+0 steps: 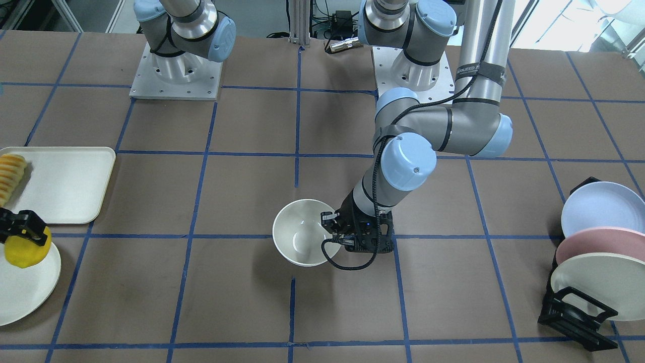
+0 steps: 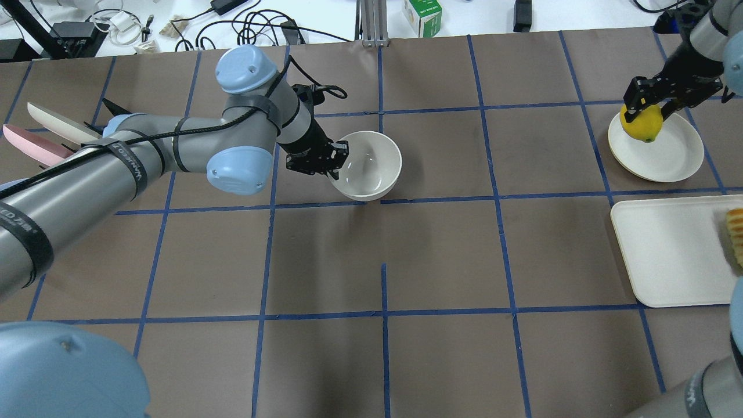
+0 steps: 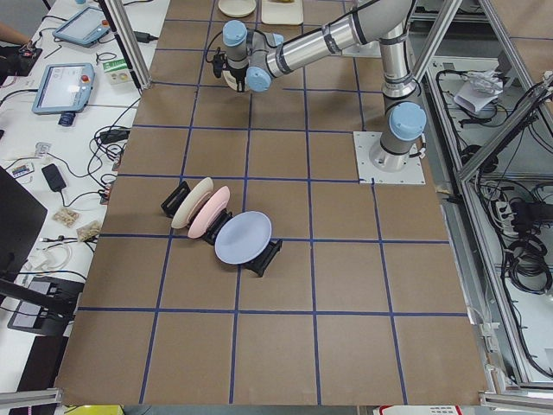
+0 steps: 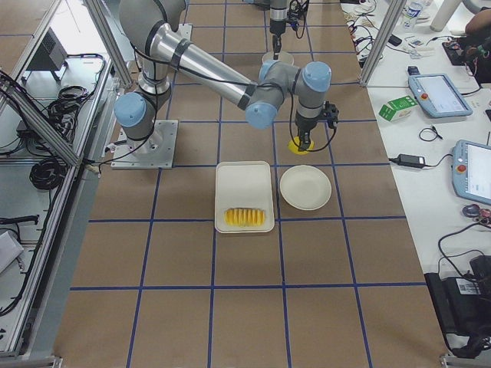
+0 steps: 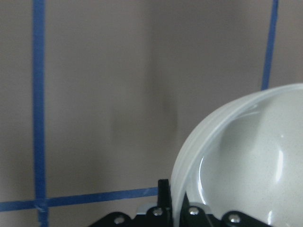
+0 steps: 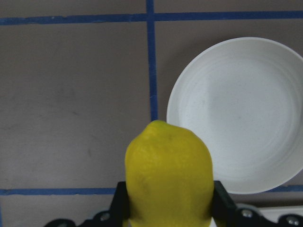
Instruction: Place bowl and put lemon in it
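The off-white bowl (image 1: 302,244) is held lifted near the table's middle, and it also shows in the overhead view (image 2: 371,165). My left gripper (image 1: 333,228) is shut on the bowl's rim, one finger inside and one outside; the left wrist view shows the rim (image 5: 189,156) between the fingers. My right gripper (image 2: 646,104) is shut on the yellow lemon (image 2: 641,125) and holds it lifted by the edge of a flat cream plate (image 2: 667,154). The lemon fills the lower part of the right wrist view (image 6: 168,175).
A cream tray (image 2: 667,249) with a ridged golden-brown bread roll (image 2: 734,232) lies beside the plate. A black rack (image 1: 574,312) with blue, pink and cream plates stands at the table's other end. Blue tape lines grid the brown table.
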